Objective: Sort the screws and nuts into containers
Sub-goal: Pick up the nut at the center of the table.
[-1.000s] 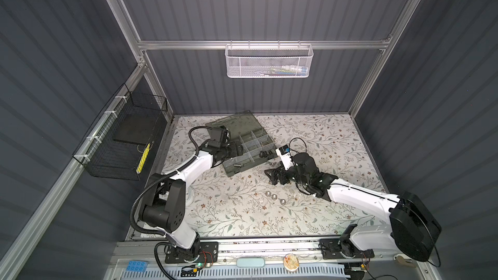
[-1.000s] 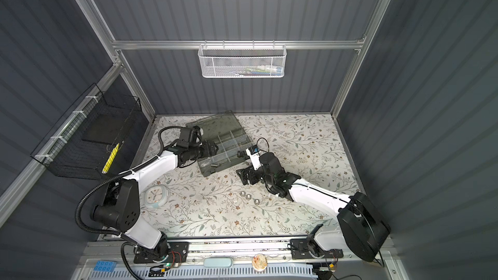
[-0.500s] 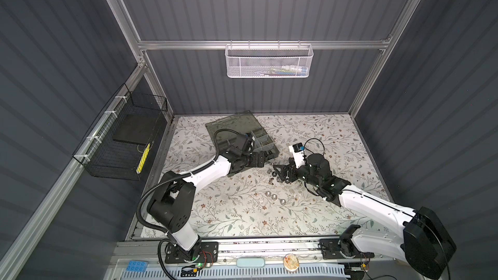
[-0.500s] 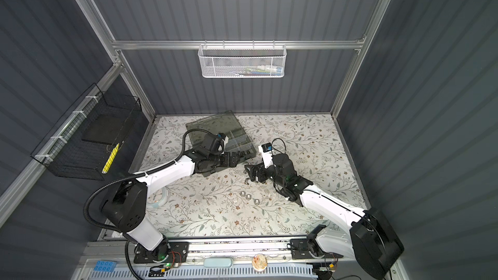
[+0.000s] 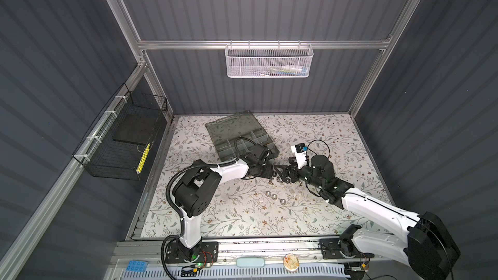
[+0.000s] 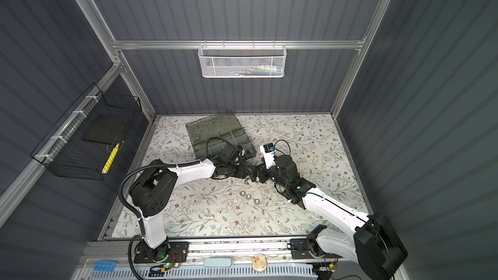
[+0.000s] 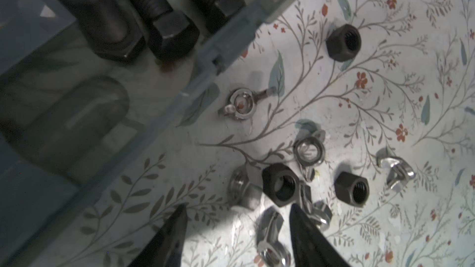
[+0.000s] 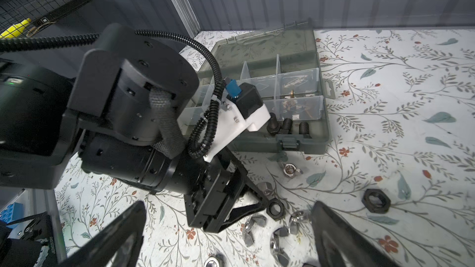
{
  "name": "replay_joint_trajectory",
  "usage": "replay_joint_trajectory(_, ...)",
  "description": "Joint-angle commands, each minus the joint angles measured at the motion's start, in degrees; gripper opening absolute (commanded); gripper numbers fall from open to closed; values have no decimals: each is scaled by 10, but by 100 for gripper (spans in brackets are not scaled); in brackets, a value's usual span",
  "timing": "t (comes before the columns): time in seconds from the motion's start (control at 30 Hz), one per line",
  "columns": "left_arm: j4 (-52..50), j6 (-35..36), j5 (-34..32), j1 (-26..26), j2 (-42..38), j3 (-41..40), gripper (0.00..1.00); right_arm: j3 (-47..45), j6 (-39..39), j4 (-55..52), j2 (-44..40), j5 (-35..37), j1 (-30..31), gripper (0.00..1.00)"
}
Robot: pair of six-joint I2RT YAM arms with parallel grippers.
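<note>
Since the preceding second, the left gripper (image 7: 237,213) has been carried off the containers (image 8: 295,86) and lowered to the floral mat (image 5: 242,216), and its jaws have been drawn in from a wide spread to a partial one. The deposit is thus judged finished and a fresh pick begun. At the left, the organizer case (image 5: 237,130) is seen with its lid laid back. Three black screws (image 7: 159,21) are shown in the front compartment nearest the arms. Just outside that front wall a silver wing nut (image 7: 240,104) is found alone. Further along, the loose nuts (image 7: 307,150) are clustered on the mat. A silver hex nut (image 7: 243,188) and a black hex nut (image 7: 281,184) lie just ahead of the left fingertips (image 7: 174,232). A second wing nut (image 7: 270,229) lies in the gap between the fingers, and whether it is touched cannot be told. Nothing is seen to be pinched. Three more silver nuts (image 5: 274,196) are set apart, nearer the robot's base. At the right, the right gripper (image 5: 282,175) is held fully spread and empty beside the same cluster, close enough that a clash of fingers is judged a risk.
</note>
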Motion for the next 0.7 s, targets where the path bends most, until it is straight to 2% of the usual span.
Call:
replay_joint_trajectory(0.0,11,5,-10,1,18,23,59,-6,6,13,-6,-7,-3,99)
replay_joint_trajectory(0.3,14,9,-16,0,38,24,43,-6,9,13,-4,-5,-7,99)
replay_joint_trajectory(0.47,11,10,-18,-1,35,18,30,-4,11,14,1,-8,-7,99)
replay_joint_trajectory(0.67,14,8,-18,-2,32,8,20,-2,12,14,5,-5,-8,99)
